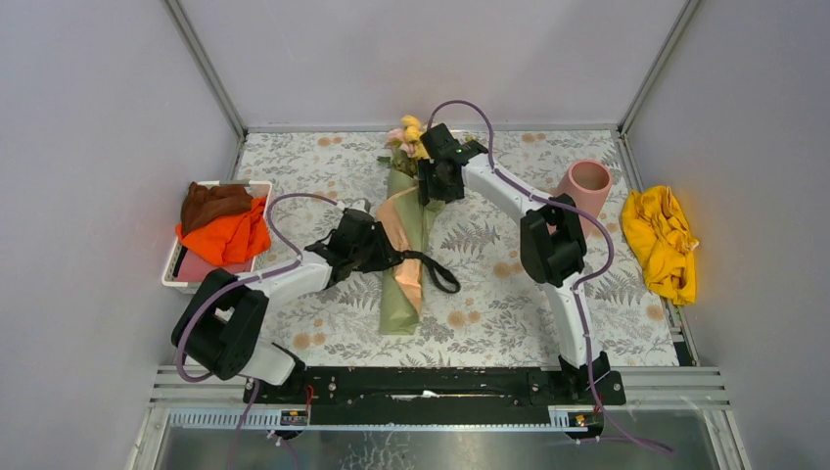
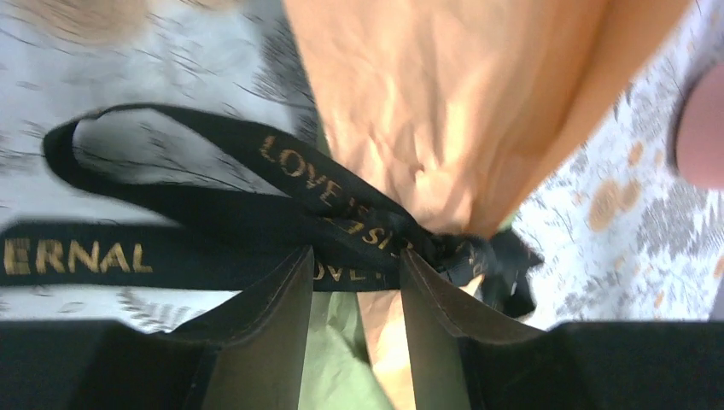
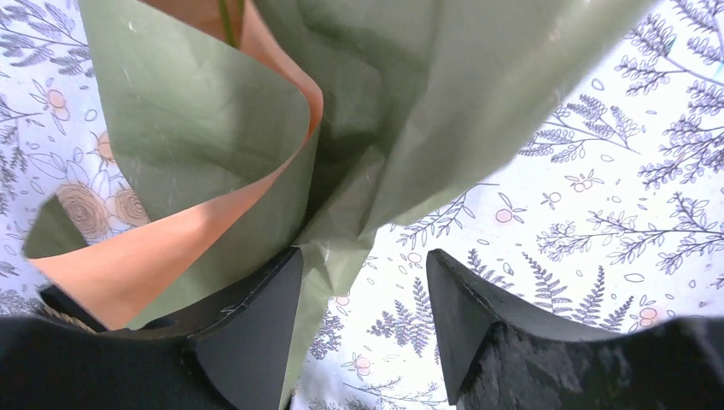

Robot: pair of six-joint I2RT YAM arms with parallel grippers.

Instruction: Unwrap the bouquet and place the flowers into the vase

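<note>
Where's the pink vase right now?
In the top view, the pink vase stands upright on the table's far right, just beyond the right arm's elbow, with the yellow cloth to its right.

vase [image 1: 593,180] partly hidden behind right arm [image 1: 551,247], flowers [image 1: 411,135] perhaps mostly hidden inside bouquet [image 1: 401,284]

The bouquet [image 1: 403,284] lay lengthwise on the table [image 1: 636,318], its blooms [image 1: 411,132] at the far end. Right of that end stood the vase [image 1: 587,184], with a cloth [image 1: 661,240] beyond it. Left of the bouquet sat a tray [image 1: 172,274] holding, it seemed, two more cloths [image 1: 230,235].
</note>
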